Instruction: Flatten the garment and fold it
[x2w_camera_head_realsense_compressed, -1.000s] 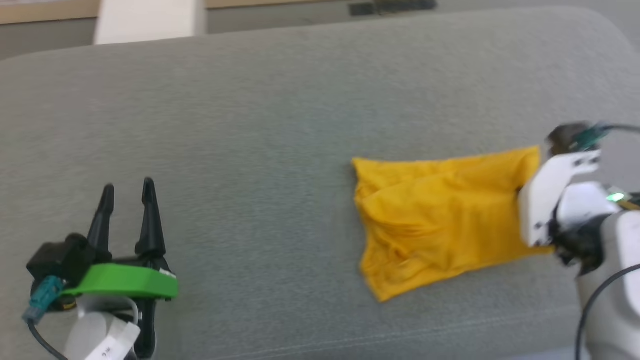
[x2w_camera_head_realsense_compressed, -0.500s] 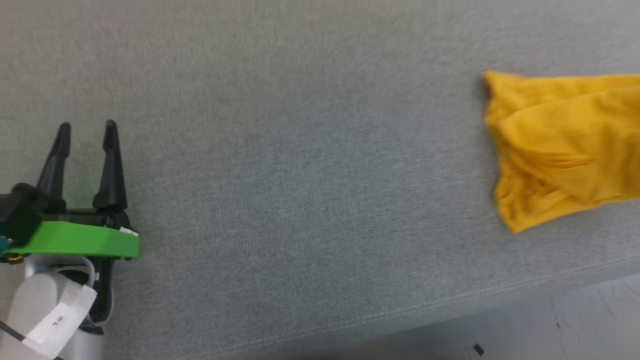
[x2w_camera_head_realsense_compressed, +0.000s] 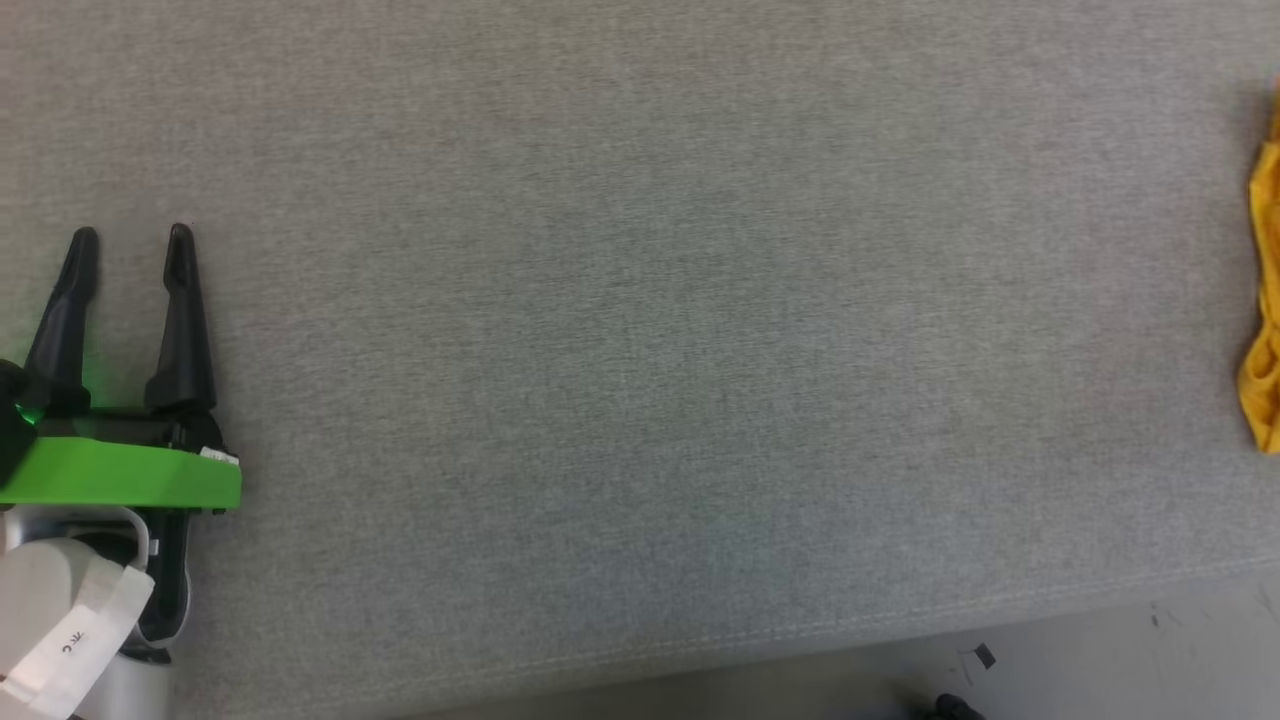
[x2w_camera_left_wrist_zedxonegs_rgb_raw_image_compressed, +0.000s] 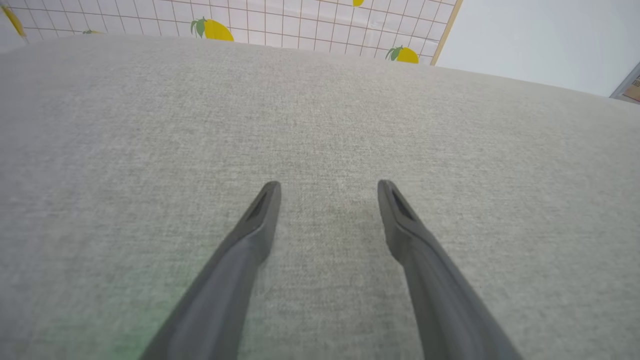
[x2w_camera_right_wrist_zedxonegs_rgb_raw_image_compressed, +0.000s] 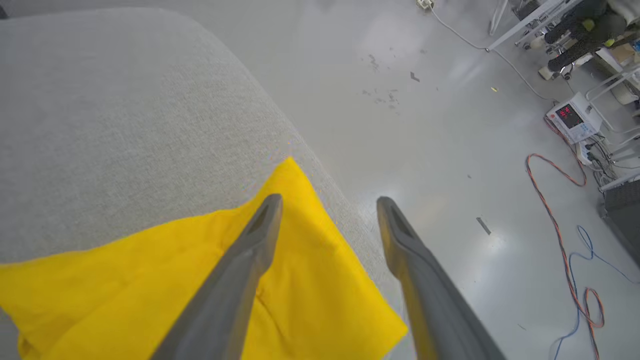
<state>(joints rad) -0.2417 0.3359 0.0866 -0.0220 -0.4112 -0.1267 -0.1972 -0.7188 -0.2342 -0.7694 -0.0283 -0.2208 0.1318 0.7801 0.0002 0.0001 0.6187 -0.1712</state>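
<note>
Both left gripper and right gripper gape over grey cushion; garment at edge (shiny floor beyond).

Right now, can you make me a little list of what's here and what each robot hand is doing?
surface: grey fabric cushion
yellow garment: lies on the cushion, one corner near its edge
left gripper: open, empty, over bare cushion
right gripper: open, holding nothing, over the garment's corner
past the edge: shiny grey floor
</note>
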